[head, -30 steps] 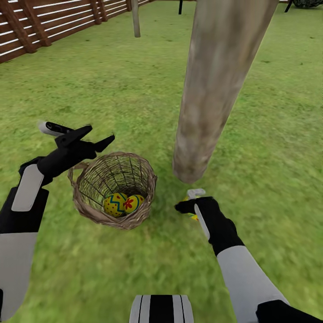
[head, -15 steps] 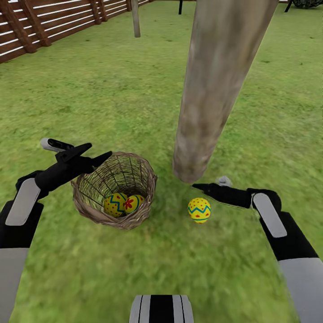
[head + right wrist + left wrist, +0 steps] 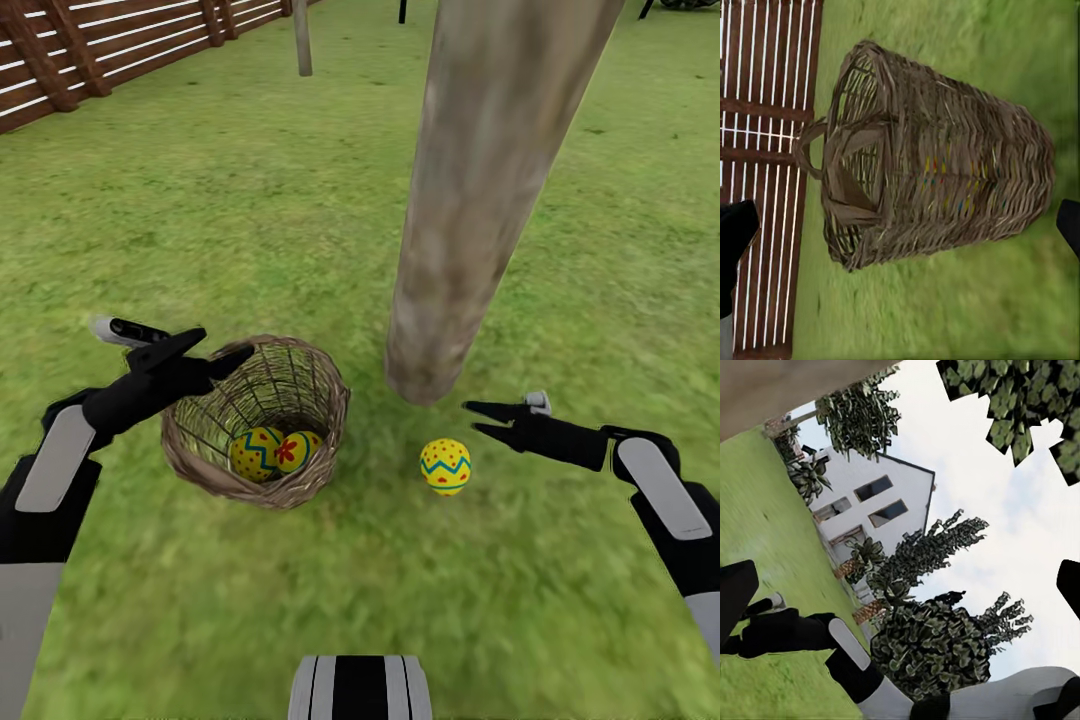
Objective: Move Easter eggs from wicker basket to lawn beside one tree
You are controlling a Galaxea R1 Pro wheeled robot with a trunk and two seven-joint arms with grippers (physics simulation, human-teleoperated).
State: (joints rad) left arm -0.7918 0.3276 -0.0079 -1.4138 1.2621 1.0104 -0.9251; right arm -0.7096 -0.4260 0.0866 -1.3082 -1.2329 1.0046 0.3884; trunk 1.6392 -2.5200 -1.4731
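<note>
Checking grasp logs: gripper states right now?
Left gripper: open, empty, over the wicker basket rim.
Right gripper: open, empty, beside the egg on the lawn.

The head camera looks steeply down on the lawn (image 3: 250, 200), the wicker basket (image 3: 255, 425) at 7 o'clock and the tree (image 3: 480, 200) at 12. The right wrist camera faces the same basket (image 3: 937, 157) closely side-on. The left wrist camera looks level across the garden to a white house (image 3: 874, 502).

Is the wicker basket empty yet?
No. Two Easter eggs remain inside the wicker basket; one egg lies on the lawn.
</note>
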